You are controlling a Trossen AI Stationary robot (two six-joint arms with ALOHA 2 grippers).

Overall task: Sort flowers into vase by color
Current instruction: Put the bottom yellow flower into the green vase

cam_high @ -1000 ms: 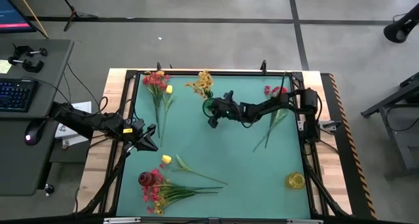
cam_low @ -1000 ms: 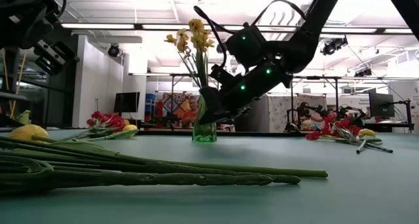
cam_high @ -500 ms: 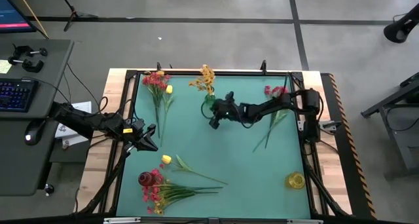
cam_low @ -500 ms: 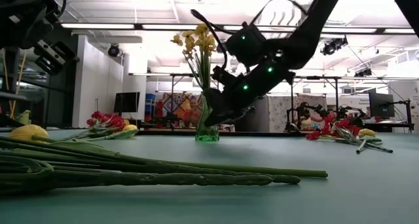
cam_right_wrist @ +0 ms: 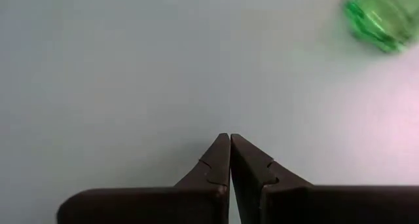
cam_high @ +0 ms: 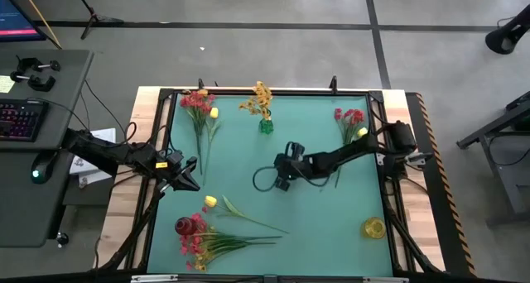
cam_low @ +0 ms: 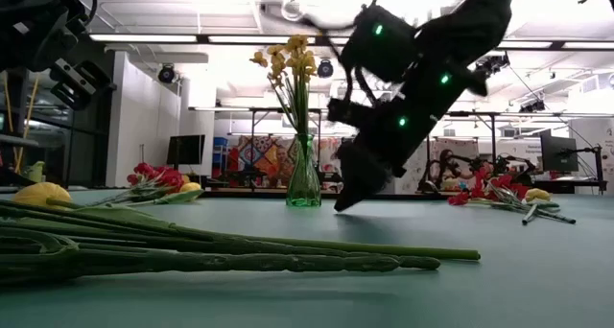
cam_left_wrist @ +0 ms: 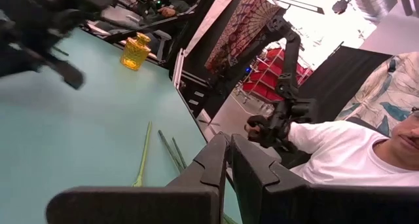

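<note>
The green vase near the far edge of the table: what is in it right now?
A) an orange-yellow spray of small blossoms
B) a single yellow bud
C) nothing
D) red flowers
A: the green vase stands upright holding the orange-yellow spray, whose stems rise from its neck.

A vase (cam_high: pixel 267 126) with a spray (cam_high: pixel 257 98) in it stands at the table's (cam_high: pixel 248 175) upper middle. Flowers (cam_high: pixel 199 109) lie upper left, more (cam_high: pixel 349 122) upper right, a bunch (cam_high: pixel 217 233) lower left. Another vase (cam_high: pixel 373 227) sits lower right.
</note>
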